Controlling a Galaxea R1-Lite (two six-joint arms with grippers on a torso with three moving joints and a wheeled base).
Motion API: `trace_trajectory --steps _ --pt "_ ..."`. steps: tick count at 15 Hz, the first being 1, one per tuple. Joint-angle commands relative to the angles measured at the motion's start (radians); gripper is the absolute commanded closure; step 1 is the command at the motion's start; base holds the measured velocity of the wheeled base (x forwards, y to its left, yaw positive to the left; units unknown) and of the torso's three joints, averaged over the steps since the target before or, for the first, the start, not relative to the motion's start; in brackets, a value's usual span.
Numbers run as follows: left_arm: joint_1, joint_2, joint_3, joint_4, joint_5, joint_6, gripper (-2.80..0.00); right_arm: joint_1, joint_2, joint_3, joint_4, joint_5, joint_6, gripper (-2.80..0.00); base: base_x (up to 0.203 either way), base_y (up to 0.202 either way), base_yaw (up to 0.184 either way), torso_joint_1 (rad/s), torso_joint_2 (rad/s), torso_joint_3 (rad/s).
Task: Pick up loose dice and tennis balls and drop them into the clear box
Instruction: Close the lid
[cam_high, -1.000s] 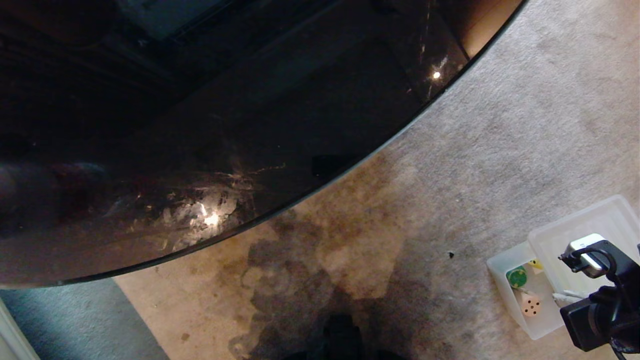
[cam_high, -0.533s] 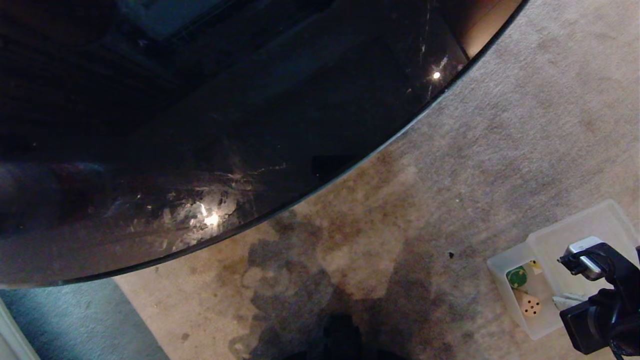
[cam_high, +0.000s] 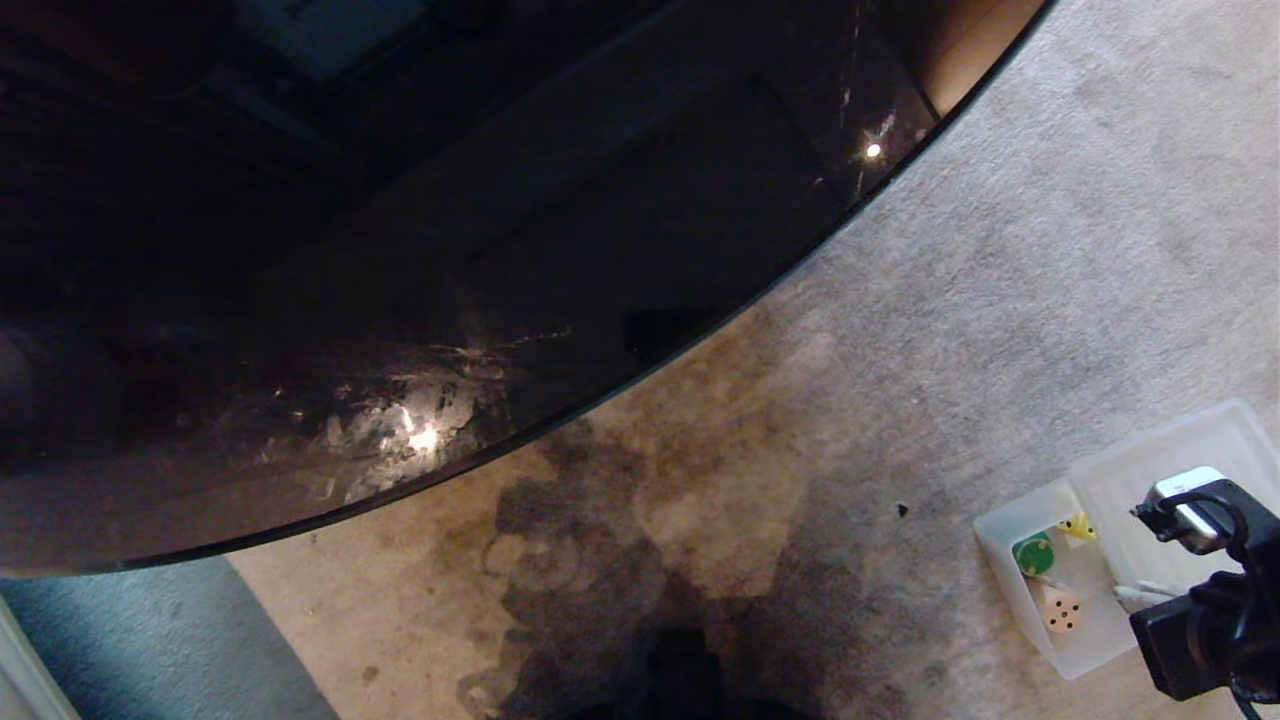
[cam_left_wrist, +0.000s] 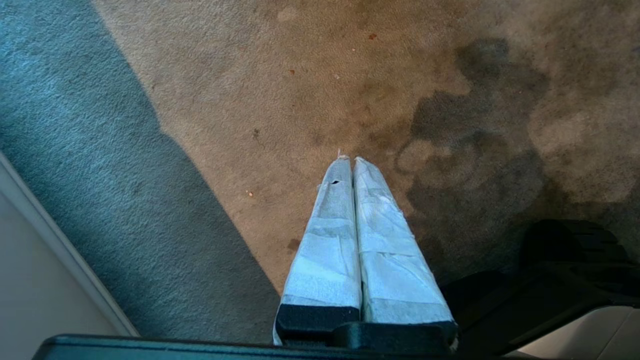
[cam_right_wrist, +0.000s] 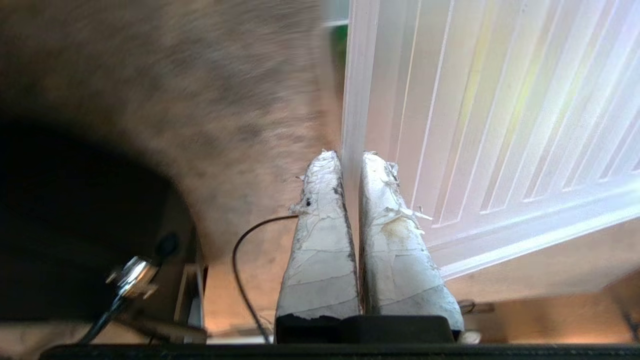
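- The clear box (cam_high: 1000, 535) sits on the carpet (cam_high: 900, 350), holding green (cam_high: 1033, 553), tan (cam_high: 1061, 607) and yellow (cam_high: 1079, 527) dice.
- The right hand (cam_right_wrist: 350, 156) pinches the ribbed lid's (cam_right_wrist: 500, 100) edge.
- The left hand (cam_left_wrist: 349, 161) is pressed together.

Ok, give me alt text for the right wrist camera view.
The right gripper has its tape-wrapped jaws shut on the edge of a ribbed translucent lid, with beige carpet beyond and a thin black cable looping beside the fingers.

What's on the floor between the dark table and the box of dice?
Head view: just stained carpet between the table and the clear box, plus one small dark speck.
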Motion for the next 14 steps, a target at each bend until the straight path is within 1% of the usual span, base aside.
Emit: trace_trajectory --steps 1,14 --pt "0.0 0.0 0.0 0.0 0.0 0.0 0.0 -0.027 -0.018 0.002 -0.004 0.0 0.0 0.0 0.0 0.0 0.0 0.0 0.0 0.0" --pt "0.0 0.0 0.0 0.0 0.0 0.0 0.0 -0.027 -0.018 0.002 -0.004 0.0 0.0 0.0 0.0 0.0 0.0 0.0 0.0 0.0"
